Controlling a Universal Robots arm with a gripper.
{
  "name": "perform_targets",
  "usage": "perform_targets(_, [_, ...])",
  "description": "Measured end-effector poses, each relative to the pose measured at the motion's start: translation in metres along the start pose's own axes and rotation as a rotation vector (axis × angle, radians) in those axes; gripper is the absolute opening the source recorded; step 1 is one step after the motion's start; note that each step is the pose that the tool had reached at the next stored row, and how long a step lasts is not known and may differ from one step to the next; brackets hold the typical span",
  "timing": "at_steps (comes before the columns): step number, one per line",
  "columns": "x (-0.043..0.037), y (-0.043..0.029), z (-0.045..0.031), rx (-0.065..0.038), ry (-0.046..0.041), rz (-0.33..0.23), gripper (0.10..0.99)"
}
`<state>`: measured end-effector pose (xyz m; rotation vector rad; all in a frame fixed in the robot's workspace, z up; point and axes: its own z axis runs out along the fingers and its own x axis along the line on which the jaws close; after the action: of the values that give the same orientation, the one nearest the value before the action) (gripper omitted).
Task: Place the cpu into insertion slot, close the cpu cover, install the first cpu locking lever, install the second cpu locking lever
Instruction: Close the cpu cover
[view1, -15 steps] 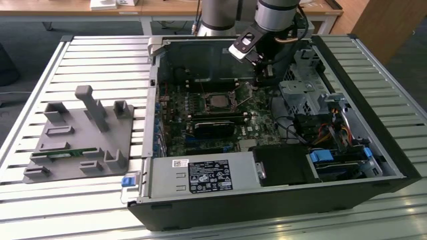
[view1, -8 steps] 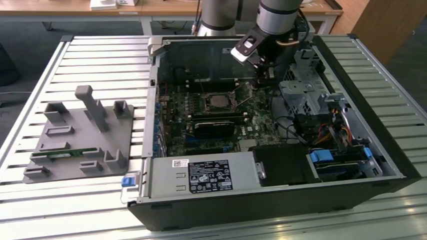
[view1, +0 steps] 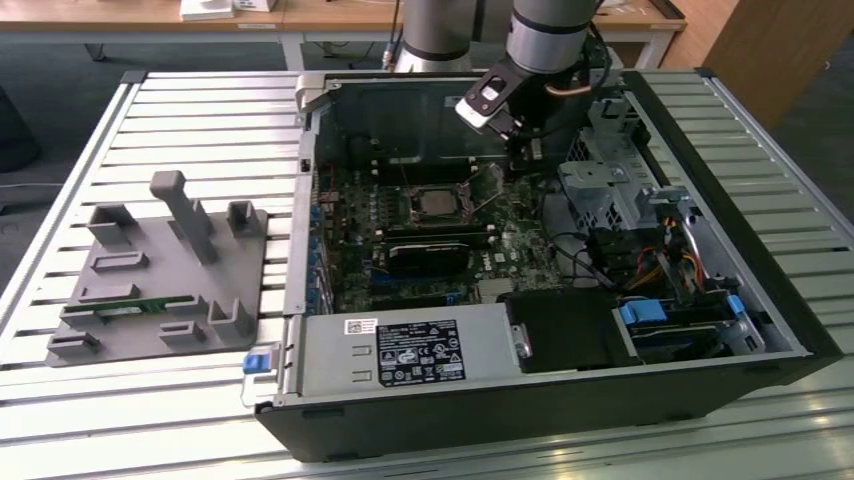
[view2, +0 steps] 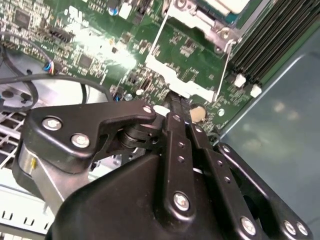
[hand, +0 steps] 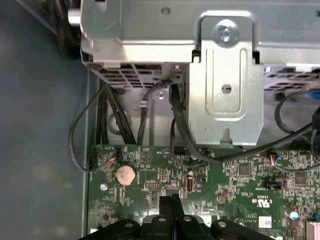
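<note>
Cpu cover (view2: 172, 76) stands flipped open just ahead of the gripper (view2: 176, 101), whose jaws are pressed together, holding nothing.

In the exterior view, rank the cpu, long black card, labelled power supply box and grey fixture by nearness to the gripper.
From the gripper:
1. cpu, on the board beside it.
2. long black card, just past the cpu.
3. power supply box, at the case's near edge.
4. grey fixture, outside the case, the exterior view's left.

slatted table (view1: 200, 110) bears case (view1: 534, 425), fixture (view1: 140, 275)
</note>
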<state>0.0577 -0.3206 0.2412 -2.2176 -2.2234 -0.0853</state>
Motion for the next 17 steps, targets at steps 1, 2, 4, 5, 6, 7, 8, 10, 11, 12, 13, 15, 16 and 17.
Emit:
perform_targets(1, [0.0, -0.0022, 0.0002, 0.0, 0.0, 0.0, 0.106])
perform_targets(2, [0.0, -0.0043, 0.0003, 0.0, 0.0001, 0.0, 0.106])
perform_targets(4, [0.0, -0.0088, 0.0005, 0.0, 0.0, 0.0, 0.106])
perform_targets(5, [0.0001, -0.0113, 0.0006, 0.0, -0.0001, 0.0, 0.106])
perform_targets(6, [0.0001, -0.0132, 0.0007, 0.0, 0.0001, 0.0, 0.106])
perform_targets(7, [0.0001, -0.0149, 0.0009, 0.0, 0.0002, 0.0, 0.106])
perform_targets(8, [0.0002, -0.0167, 0.001, 0.0, 0.0001, 0.0, 0.106])
perform_targets(10, [0.0003, -0.0202, 0.0012, 0.0, -0.0001, 0.0, 0.106])
perform_targets(11, [0.0004, -0.0221, 0.0013, 0.0, -0.0001, 0.0, 0.106])
perform_targets(12, [0.0005, -0.0242, 0.0014, 0.0, 0.0, 0.0, 0.106])
perform_targets(13, [0.0006, -0.0264, 0.0015, 0.0, 0.0, 0.0, 0.106])
perform_targets(15, [0.0007, -0.0313, 0.0016, 0.0, 0.0, 0.0, 0.106])
perform_targets(16, [0.0008, -0.0339, 0.0016, 0.0, 0.0, 0.0, 0.106])
perform_targets(17, [0.0008, -0.0362, 0.0017, 0.0, 0.0002, 0.0, 0.106])
